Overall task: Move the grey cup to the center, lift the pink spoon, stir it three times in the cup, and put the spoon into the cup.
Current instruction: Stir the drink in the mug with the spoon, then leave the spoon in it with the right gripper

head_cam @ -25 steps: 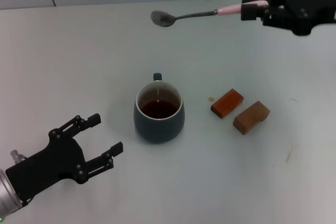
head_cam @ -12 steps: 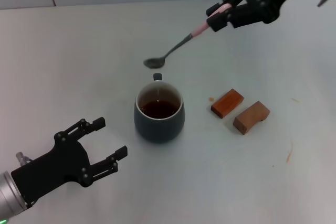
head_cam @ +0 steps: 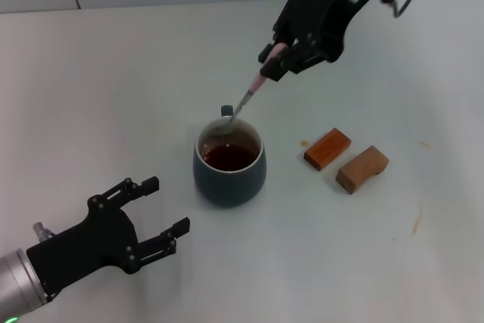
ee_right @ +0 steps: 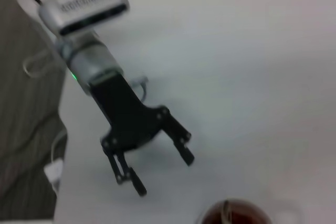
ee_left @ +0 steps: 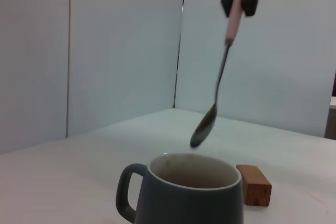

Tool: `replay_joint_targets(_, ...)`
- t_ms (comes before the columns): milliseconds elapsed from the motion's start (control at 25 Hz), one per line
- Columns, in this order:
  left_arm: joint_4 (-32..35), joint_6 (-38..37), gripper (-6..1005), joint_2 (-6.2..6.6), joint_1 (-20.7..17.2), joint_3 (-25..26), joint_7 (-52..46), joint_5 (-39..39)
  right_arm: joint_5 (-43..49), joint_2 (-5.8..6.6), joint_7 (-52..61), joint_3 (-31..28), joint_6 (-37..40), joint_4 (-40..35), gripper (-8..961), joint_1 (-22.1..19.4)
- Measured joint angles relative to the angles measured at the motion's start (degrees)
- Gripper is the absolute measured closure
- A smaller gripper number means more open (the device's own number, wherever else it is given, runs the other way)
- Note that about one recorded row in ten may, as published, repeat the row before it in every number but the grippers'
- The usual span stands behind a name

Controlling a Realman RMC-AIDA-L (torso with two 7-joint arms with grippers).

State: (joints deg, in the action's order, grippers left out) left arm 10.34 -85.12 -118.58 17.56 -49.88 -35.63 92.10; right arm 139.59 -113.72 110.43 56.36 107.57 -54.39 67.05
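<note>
White table [head_cam: 113,88]: grey cup [head_cam: 229,166] central, two wooden blocks [head_cam: 345,158] beside it.

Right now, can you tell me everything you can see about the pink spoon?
The pink spoon is slim, with a pale pink handle and a shiny metal stem and bowl. The right gripper holds it by the pink end, so it hangs tilted with the bowl pointing down. In the left wrist view the bowl hovers just above the grey cup, not touching its rim or the dark liquid inside. Only the right gripper touches the spoon.
</note>
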Motion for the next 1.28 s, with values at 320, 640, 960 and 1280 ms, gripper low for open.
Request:
replay_joint_targets(320,-0.42,0.12,186,-0.08,0.02,-0.09,0.18,-0.02,2.39,-1.53,1.47,5.45,-4.05,1.01,826,0.82)
replay_joint_targets(640,-0.5,0.13,186,-0.07,0.01,-0.05,0.21,-0.19,6.71,-4.31,1.27,8.52,-8.97,5.58,827,2.25)
replay_joint_targets(960,-0.5,0.2,187,-0.07,0.01,-0.01,0.21,-0.31,6.67,-5.39,1.02,13.35,-13.48,9.92,826,3.51)
replay_joint_targets(1280,-0.5,0.23,187,-0.07,0.01,0.26,0.22,-0.34,4.69,-5.53,0.25,13.61,-14.83,10.45,827,3.97)
